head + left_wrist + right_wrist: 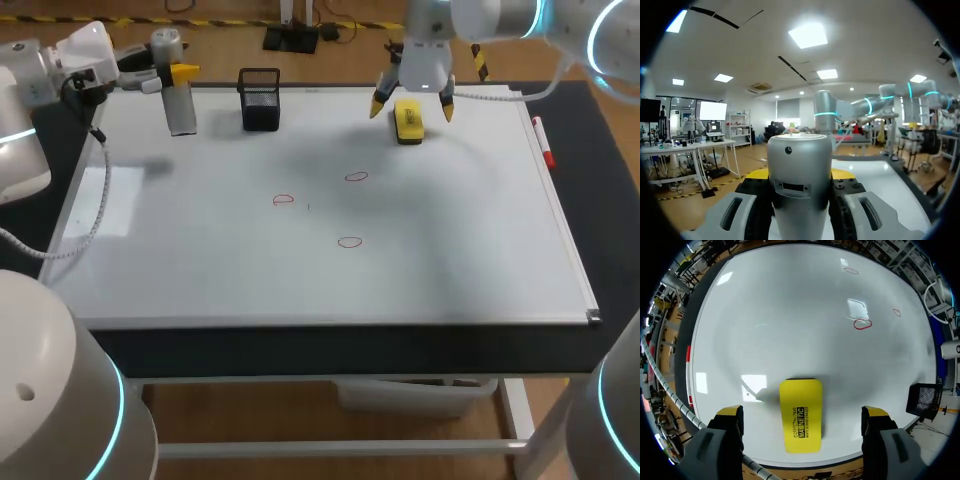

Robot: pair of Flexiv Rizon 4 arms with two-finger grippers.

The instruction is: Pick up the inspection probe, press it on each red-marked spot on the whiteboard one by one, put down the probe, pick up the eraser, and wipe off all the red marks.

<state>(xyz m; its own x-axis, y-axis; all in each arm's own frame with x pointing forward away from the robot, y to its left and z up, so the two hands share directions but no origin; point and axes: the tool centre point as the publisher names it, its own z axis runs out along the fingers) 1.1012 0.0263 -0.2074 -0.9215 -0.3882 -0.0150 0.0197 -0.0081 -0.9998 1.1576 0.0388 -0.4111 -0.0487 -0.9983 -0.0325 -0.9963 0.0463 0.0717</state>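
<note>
Evidently kept out of the way, the inspection probe (181, 108) is held upright in the air above the far left of the whiteboard (200, 270), pinched between the fingers of the left gripper (800, 175), left of a black mesh cup (260, 98). Right of that cup the yellow eraser (800, 415) lies flat on the far board. The right gripper (412, 105) hangs just above it, fingers spread wide to either side and touching nothing, apparently lined up to take it. Three red marks (284, 200) sit unwiped mid-board.
</note>
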